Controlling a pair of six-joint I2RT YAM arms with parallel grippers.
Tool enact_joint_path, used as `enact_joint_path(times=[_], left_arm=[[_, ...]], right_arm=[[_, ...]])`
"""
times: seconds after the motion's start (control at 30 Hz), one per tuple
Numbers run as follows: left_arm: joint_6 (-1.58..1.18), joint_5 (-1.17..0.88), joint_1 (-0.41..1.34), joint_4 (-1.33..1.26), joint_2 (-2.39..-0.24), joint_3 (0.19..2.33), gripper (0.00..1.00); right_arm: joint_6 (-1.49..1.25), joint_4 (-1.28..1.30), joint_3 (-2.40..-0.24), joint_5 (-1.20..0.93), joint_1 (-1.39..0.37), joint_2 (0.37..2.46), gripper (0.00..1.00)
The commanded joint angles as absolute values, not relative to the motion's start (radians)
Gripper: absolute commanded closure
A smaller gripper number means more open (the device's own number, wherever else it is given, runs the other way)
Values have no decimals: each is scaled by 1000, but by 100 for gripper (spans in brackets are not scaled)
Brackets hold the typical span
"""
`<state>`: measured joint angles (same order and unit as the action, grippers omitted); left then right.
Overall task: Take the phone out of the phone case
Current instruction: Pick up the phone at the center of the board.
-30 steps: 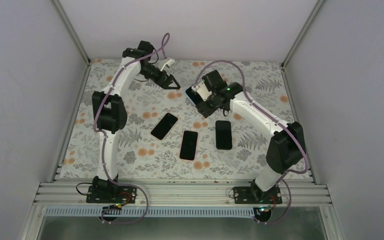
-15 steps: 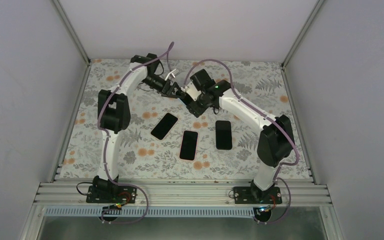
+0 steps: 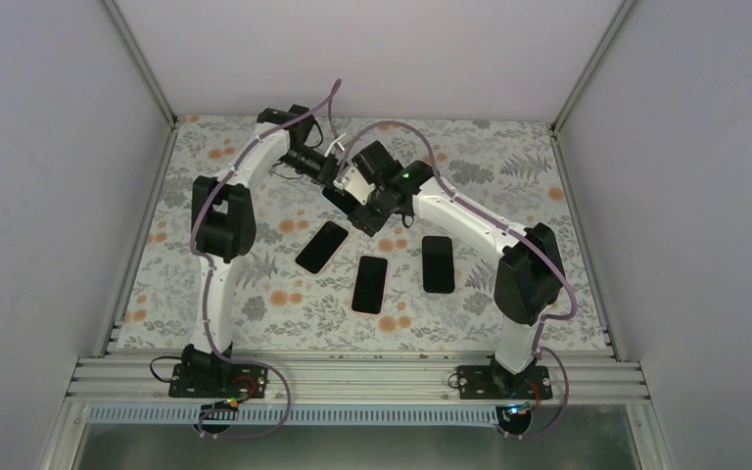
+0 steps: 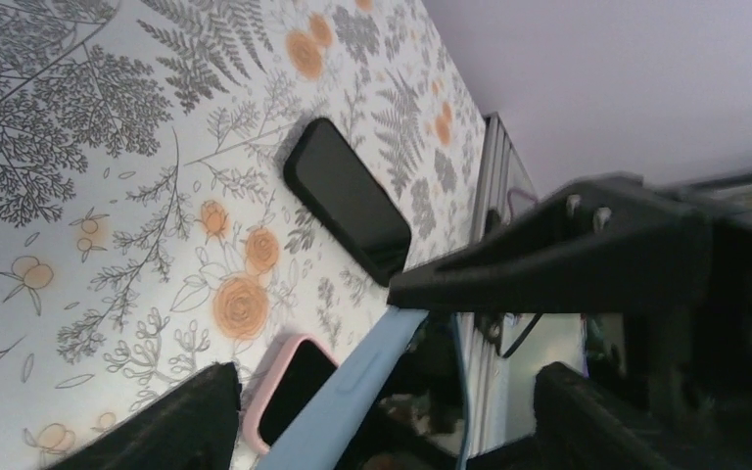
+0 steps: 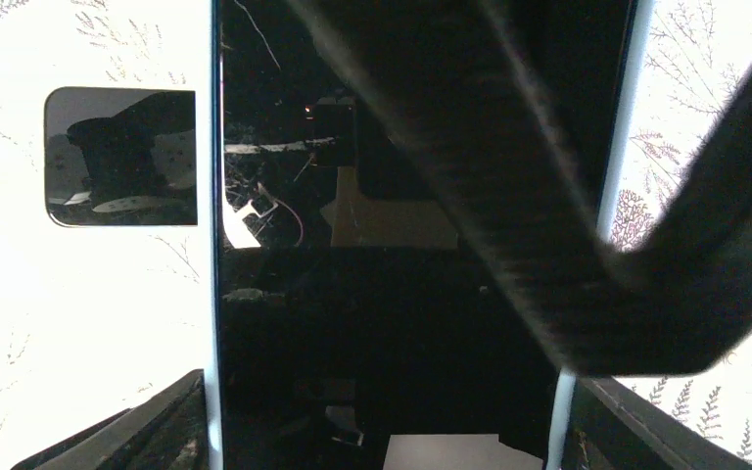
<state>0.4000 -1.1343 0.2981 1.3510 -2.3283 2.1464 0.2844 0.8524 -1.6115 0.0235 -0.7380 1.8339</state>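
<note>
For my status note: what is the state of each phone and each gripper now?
cased phone: held in the air, inside its light-blue case.
right gripper: shut on the cased phone.
left gripper: open, case edge between its fingers.
left phone: lying flat.
middle phone: lying flat.
right phone: lying flat.
</note>
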Motion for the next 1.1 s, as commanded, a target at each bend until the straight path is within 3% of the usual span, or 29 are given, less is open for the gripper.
enact_joint_path(times=[0.0, 0.2, 0.53, 0.63, 0.73, 0.93, 0.97, 1.0, 1.07], left_arm=[[415, -1186, 301, 1359, -2260, 2131, 33], [438, -1181, 284, 1359, -2247, 2065, 35], [452, -1169, 265, 1359, -2196, 2006, 24], [456, -1169, 264, 1359, -2194, 1995, 26], [458, -1184, 263, 1359, -2204, 1996, 37], [461, -1209, 265, 1359, -2206, 2010, 72], [464, -1210, 265, 1359, -2205, 2013, 80], [467, -1210, 265, 1359, -2202, 2017, 87], [477, -1206, 265, 1359, -2201, 2024, 97]], right_arm=[[287, 786, -1636, 34, -744, 1828, 48], [286, 769, -1601, 57, -744, 1809, 48], [296, 739, -1567, 95, -744, 1774, 49], [296, 739, -1567, 88, -744, 1775, 49], [295, 745, -1572, 74, -745, 1782, 50], [294, 745, -1569, 66, -745, 1783, 47], [295, 747, -1570, 65, -745, 1781, 43], [295, 750, -1571, 59, -744, 1779, 32], [293, 769, -1570, 27, -743, 1772, 2]])
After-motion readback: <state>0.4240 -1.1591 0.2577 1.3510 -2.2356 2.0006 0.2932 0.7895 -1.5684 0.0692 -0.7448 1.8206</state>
